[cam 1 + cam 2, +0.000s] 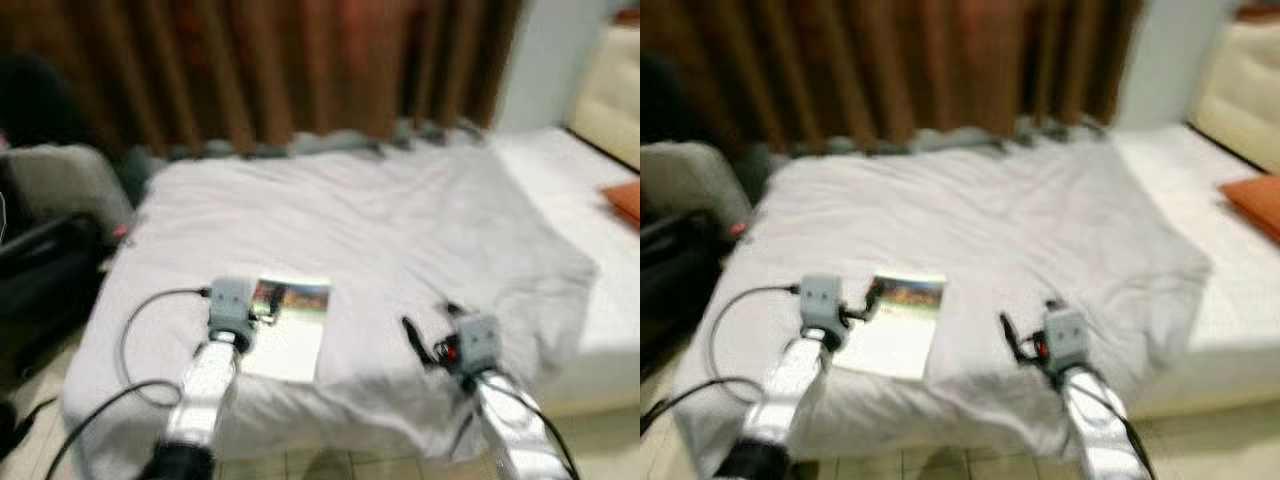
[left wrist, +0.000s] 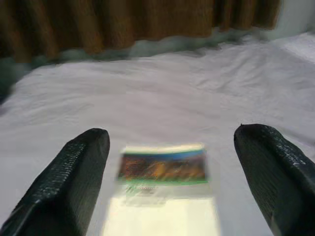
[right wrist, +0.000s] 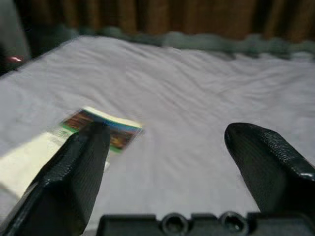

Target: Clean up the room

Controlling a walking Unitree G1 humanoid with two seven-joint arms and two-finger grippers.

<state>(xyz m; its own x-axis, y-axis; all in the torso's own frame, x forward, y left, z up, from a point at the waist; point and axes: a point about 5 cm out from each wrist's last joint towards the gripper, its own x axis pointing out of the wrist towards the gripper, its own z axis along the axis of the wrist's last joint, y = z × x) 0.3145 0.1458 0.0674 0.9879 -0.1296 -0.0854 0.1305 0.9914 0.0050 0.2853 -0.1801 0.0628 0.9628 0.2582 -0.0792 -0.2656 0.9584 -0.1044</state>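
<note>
All views blurred; bed (image 1: pixel 400 220) under a pale rumpled sheet fills the middle, floor tiles showing below its near edge, brown curtain (image 1: pixel 270 70) behind, dark chair (image 1: pixel 40 250) at left hard to make out. Booklet (image 1: pixel 290 325) lies flat near the bed's near-left edge, long axis running near to far, its colour-picture end pointing far; print unreadable. Left gripper (image 2: pixel 170 177) hovers at the booklet's far-left corner, fingers wide apart, empty; right gripper (image 3: pixel 179 167) sits to the booklet's right over bare sheet, fingers likewise spread.
</note>
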